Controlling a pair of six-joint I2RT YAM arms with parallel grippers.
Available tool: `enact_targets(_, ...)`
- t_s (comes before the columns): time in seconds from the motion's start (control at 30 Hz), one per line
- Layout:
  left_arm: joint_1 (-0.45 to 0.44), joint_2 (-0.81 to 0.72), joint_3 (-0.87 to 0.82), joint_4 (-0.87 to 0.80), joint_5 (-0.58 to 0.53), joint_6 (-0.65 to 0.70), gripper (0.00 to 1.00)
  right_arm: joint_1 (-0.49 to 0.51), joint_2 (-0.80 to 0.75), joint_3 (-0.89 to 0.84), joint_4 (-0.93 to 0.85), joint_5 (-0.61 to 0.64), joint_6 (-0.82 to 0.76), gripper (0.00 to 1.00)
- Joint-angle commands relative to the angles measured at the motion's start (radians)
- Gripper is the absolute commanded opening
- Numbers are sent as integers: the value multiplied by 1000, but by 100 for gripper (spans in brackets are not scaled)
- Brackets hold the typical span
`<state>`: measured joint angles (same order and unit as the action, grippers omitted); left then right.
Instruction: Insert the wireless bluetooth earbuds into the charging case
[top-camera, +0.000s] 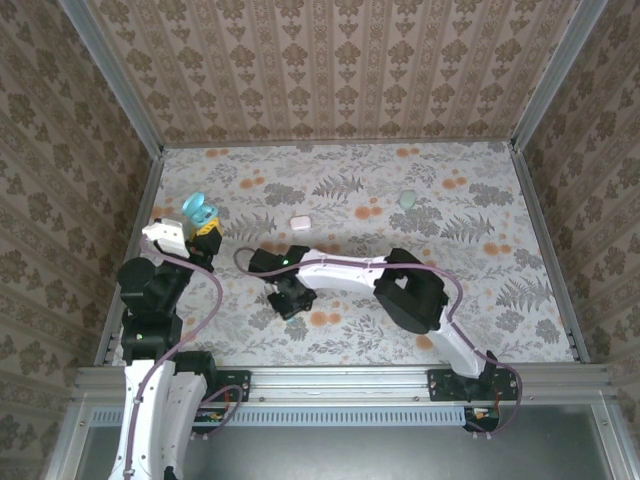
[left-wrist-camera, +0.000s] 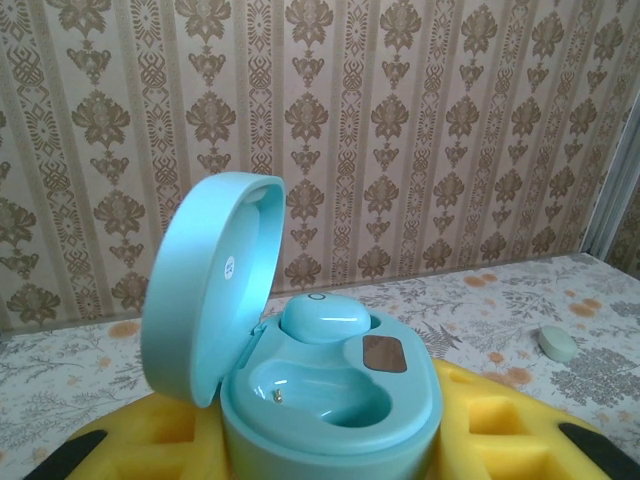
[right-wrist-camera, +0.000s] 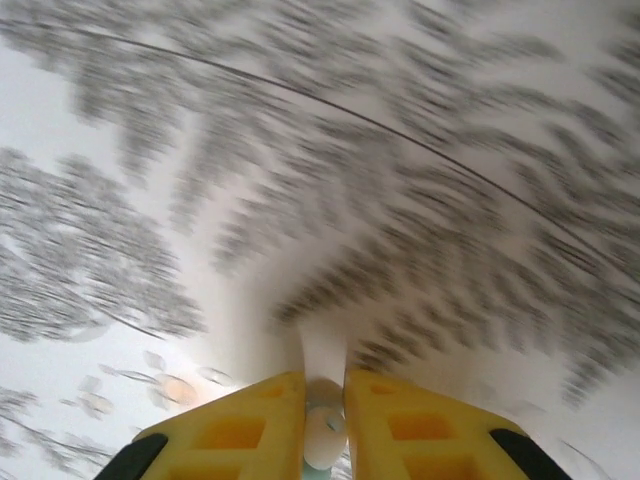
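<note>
My left gripper (top-camera: 205, 228) (left-wrist-camera: 330, 432) is shut on a teal charging case (top-camera: 198, 210) (left-wrist-camera: 335, 400), held upright with its lid open and tipped back to the left. One teal earbud (left-wrist-camera: 325, 318) sits in the far slot. The near slot (left-wrist-camera: 318, 392) is empty, with a small gold pin showing. My right gripper (top-camera: 290, 300) (right-wrist-camera: 323, 400) is low over the flowered cloth at mid-table. Its yellow fingers (right-wrist-camera: 240, 430) are partly open over a small pale earbud (right-wrist-camera: 323, 437). The cloth beyond is blurred in the right wrist view.
A closed white case (top-camera: 300, 222) lies on the cloth behind the right gripper. A pale green case (top-camera: 408, 199) (left-wrist-camera: 558, 343) lies at the far right. Papered walls enclose the table (top-camera: 520, 300) on three sides. The right arm stretches across the near middle.
</note>
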<state>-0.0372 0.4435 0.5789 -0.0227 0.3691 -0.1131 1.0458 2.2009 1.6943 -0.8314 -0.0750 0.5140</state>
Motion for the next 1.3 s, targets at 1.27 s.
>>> enact_targets(1.27, 4, 42, 29, 54, 70, -70, 35, -207, -212, -279, 59, -179, -353, 45)
